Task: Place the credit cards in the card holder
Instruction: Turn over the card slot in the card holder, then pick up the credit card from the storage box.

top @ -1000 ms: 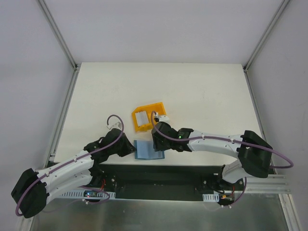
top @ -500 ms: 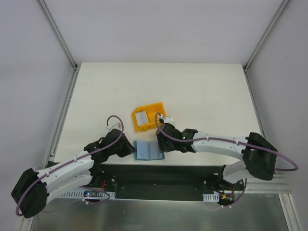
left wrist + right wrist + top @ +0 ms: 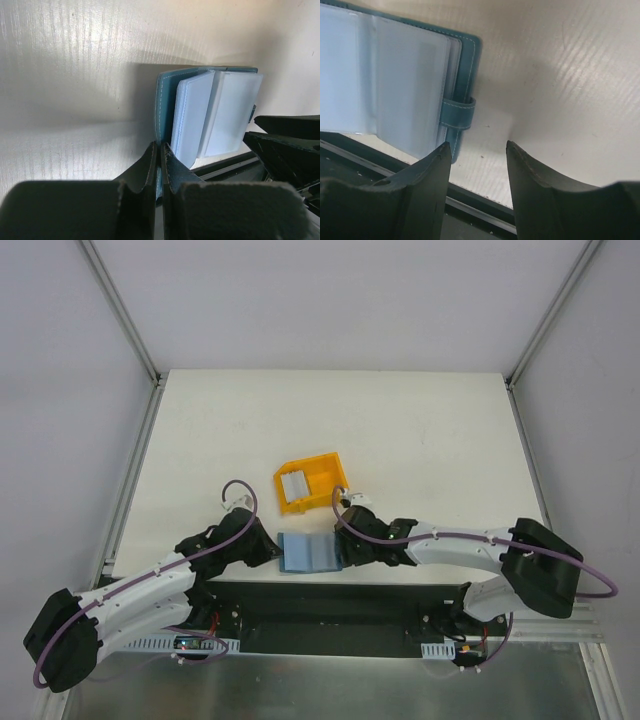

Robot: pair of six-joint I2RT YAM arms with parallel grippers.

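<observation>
Looking down from the top camera, finds the card holder [image 3: 308, 552] spread open at the near edge of the desk [image 3: 420, 430], pale inside facing up. Puts the left pincer [image 3: 273, 549] at its left edge and the right pincer [image 3: 345, 550] at its right edge. Places the credit cards [image 3: 293, 484] as a pale stack inside a yellow bin [image 3: 325, 475], just beyond the holder and apart from it; cannot count them.

Turning to the left wrist camera, shows the left pincer [image 3: 159, 152] closed tight. Has its fingers [image 3: 145, 170] pressed together over the near edge of the teal cover [image 3: 165, 100], with a sliver of teal in the slit between them. Shows the holder fanned open beyond, clear sleeves [image 3: 230, 115] rising from the cover.

Switching to the right wrist camera, shows the right pincer [image 3: 476, 150] partly open and gripping nothing, with only bare desk [image 3: 560, 75] between its fingers [image 3: 530, 180]. Sets the left-hand finger just beside the cover's edge, below the snap tab [image 3: 457, 112]; cannot tell whether touching. Shows the card holder [image 3: 467, 55] lying flat, clear sleeves [image 3: 395, 75] spread toward the left.
</observation>
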